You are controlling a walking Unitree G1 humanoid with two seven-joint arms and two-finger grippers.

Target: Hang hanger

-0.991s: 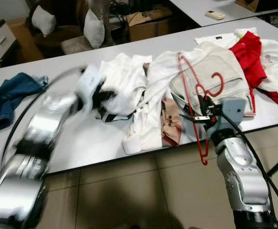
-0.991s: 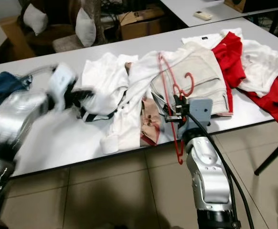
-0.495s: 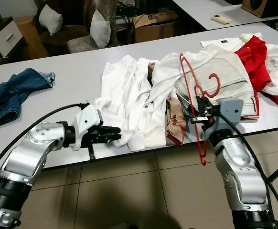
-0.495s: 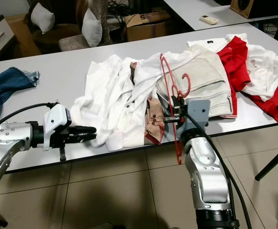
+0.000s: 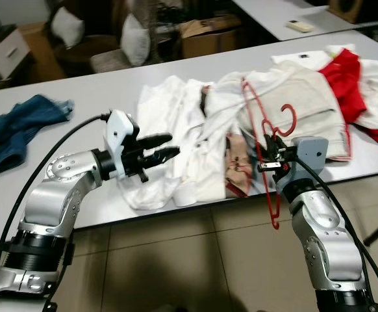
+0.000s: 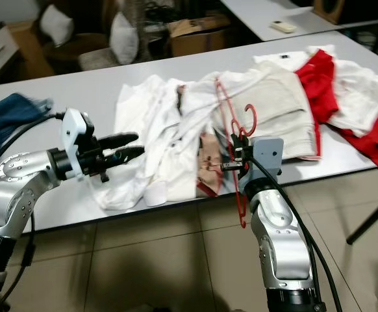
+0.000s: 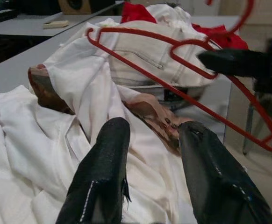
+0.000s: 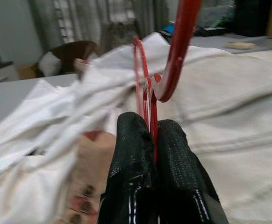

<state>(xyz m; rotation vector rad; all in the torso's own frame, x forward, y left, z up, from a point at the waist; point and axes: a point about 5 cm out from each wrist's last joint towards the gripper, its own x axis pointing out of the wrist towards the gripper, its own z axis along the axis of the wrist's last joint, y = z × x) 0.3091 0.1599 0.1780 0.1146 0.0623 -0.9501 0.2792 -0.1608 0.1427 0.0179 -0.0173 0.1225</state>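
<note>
Gripping the red hanger (image 5: 262, 123) by its neck, the right gripper (image 5: 271, 158) is standing at the near edge of the tabletop (image 5: 85, 117) with its jaws clamped tight on the wire, as the right wrist view is showing with the two black fingers (image 8: 136, 172) pressed together around the red rod. The hanger is standing nearly on edge: its hook (image 5: 291, 119) is curling up over the beige trousers (image 5: 306, 104), one end is reaching back over the clothes, and the other end is hanging down below the tabletop edge, over the tiled floor (image 5: 176, 266).

The left gripper (image 5: 164, 146) is hovering over the white shirt (image 5: 169, 123) near the front edge, its jaws standing apart and holding nothing; the left wrist view is showing the two fingers (image 7: 103, 172) spread above the white cloth, pointing toward the hanger and the right gripper beyond.

A brownish patterned garment (image 5: 236, 166) is lying between the shirt and the trousers, just beside the right gripper. Red clothing (image 5: 341, 78) is lying at the right end of the tabletop, and blue jeans (image 5: 13, 130) are lying well apart at the left end.
</note>
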